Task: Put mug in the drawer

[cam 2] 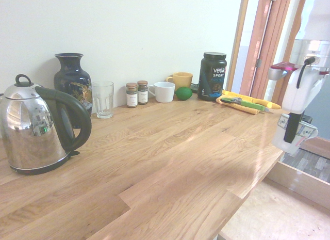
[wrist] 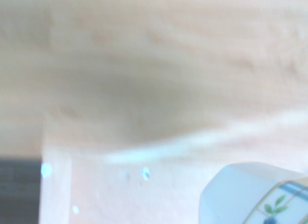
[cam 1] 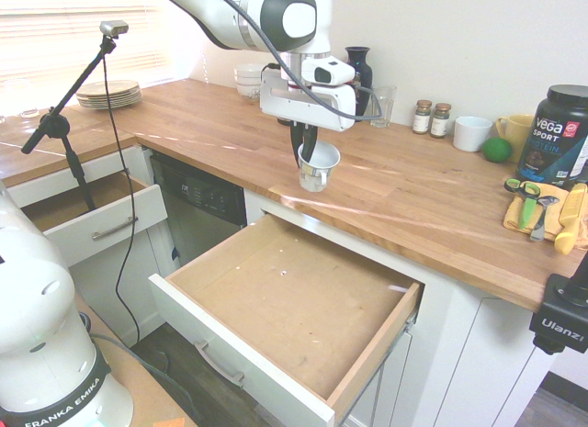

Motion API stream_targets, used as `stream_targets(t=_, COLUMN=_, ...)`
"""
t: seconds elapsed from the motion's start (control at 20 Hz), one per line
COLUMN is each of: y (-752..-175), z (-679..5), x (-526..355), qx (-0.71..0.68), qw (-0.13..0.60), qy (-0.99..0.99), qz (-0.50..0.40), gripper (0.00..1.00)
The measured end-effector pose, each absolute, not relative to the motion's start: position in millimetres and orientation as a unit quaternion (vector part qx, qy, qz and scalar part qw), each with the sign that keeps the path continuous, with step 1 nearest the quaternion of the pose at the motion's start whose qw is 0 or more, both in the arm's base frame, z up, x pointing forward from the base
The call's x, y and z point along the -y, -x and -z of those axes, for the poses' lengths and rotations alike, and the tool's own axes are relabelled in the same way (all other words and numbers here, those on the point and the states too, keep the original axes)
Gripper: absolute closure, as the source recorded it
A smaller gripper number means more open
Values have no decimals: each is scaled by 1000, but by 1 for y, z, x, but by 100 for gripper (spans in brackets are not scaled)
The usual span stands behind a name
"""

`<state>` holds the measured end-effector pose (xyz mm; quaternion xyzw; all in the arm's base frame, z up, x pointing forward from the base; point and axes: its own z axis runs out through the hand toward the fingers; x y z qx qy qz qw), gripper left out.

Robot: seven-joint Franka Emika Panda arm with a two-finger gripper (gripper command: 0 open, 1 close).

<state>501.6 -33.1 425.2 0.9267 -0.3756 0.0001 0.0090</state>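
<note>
Now we see the hand (cam 1: 303,153) clamped on the mug (cam 1: 319,167), raised at the front edge of the worktop (cam 1: 404,184), near the open drawer (cam 1: 287,294).

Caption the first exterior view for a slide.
Pincer gripping a mug near the open drawer.

Mug (cam 1: 317,168): small, tapering, showing white rim and inside, silvery-grey outside; wrist view showing pale body with blue band and green-leaf print. Mug hanging in air, mouth facing up, looking slightly tilted, not resting inside drawer (cam 1: 289,294).
Drawer: wide, standing pulled well open below mug's level, showing white front, metal bar handle, light bare-wood sides, brown wood bottom catching small bright specks.
</note>
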Motion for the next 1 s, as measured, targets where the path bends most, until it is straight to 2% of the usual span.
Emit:
stream_targets(t=0.7, y=-413, z=-304, x=64, qx=382, qw=10, qy=-923, qz=35, gripper=100)
stream_targets(t=1.0, y=-408, z=-232, x=77, qx=391, qw=19, qy=-918, qz=61, gripper=100)
